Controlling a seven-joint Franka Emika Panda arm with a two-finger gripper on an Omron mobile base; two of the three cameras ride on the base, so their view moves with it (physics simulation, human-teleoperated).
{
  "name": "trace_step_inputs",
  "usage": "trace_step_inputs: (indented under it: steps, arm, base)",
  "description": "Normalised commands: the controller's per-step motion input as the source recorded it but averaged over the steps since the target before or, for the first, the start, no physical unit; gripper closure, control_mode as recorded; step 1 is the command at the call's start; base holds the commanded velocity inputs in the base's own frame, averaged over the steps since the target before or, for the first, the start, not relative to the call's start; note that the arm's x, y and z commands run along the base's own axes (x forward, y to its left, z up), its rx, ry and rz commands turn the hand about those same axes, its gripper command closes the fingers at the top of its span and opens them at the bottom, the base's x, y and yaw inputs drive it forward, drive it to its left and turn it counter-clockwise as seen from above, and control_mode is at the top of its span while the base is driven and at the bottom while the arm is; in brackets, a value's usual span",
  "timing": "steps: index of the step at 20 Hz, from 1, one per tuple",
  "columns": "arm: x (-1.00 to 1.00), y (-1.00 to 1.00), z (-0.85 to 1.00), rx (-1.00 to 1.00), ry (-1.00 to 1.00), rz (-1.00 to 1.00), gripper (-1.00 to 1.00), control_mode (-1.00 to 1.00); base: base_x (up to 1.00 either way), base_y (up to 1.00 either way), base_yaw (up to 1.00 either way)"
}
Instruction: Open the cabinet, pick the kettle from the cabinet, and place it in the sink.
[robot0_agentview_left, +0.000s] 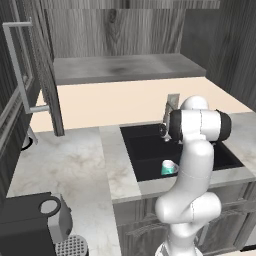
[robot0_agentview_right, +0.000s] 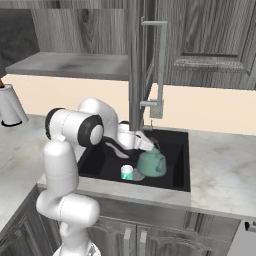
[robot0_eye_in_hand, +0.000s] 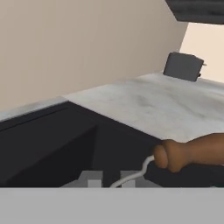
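Down inside the black sink, the tool reaches in from the left of the right base view, its fingers standing apart at the top handle of a pale green kettle. That kettle sits low in the basin, just under the tool, with a small teal and white cup touching or nearly touching its near side. From this camera the slim grey faucet rises right behind the tool, and a tall dark post, which seems to be the edge of the open cabinet door, crosses in front of it.

From the left base view the robot's own white arm covers the kettle and the tool; the cup peeks out beside the arm at the front of the sink. This camera shows the cabinet standing open, well to the left of the tool, with its long pale bar handle swung out over the marble worktop. A dark coffee machine sits at the near left corner.

Looking along the hand, a brown wooden grip on a thin wire bail lies just beyond the fingertips. Beyond the sink wall, a dark toaster stands far off on the worktop.
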Motion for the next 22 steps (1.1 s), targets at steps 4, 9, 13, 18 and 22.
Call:
trace_step_inputs:
  steps: [4,9,13,18,22]
  arm:
    - [0.0,0.0,-0.21,0.0,0.0,0.09,1.0,-1.0]
    - [0.01,0.0,-0.2,0.0,0.0,0.07,1.0,-1.0]
    - [0.0,0.0,-0.22,0.0,0.0,0.04,1.0,-1.0]
    - [0.0,0.0,-0.22,0.01,0.0,0.03,1.0,-1.0]
    - [0.0,0.0,-0.21,0.03,0.0,0.03,1.0,-1.0]
  base:
    - [0.0,0.0,0.0]
    - [0.0,0.0,0.0]
    - [0.0,0.0,0.0]
    - [0.0,0.0,0.0]
    - [0.0,0.0,0.0]
